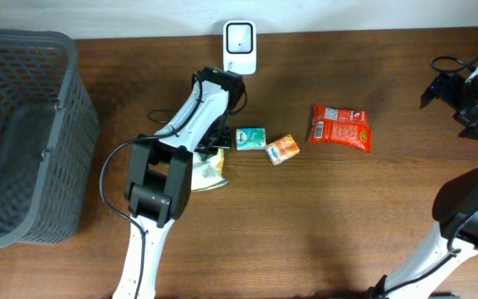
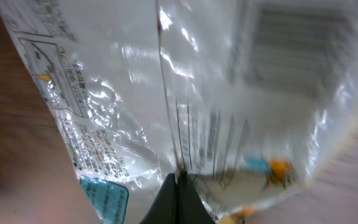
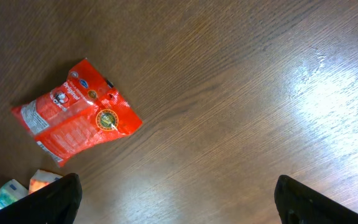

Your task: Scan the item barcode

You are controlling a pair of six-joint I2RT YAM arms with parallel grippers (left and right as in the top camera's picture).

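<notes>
a wooden table [image 1: 347, 232] is seen from overhead, with a dark mesh basket [image 1: 23, 133] set at its far left edge; of the loose goods, a red packet [image 1: 340, 127] is laid flat right of centre, well apart from the basket; a white scanner [image 1: 240, 47] is stood at the back edge of the table; a clear packet [image 2: 185, 93] with printed text is pinched in the closed left gripper [image 2: 179, 190], and overhead it is seen low over the table beside the folded left arm, in front of the scanner and not yet presented to it; a green packet [image 1: 250, 138] and an orange packet [image 1: 282, 149] are laid near each other between the held packet and the red one; blurred stripes [image 2: 297, 56] at the packet's upper corner are judged to be its barcode, though this cannot be told for sure; the right gripper [image 3: 179, 193] is held wide apart and empty over bare wood; the pick is judged done, while the lift, the turning of the barcode to the scanner and the scan itself are left.
</notes>
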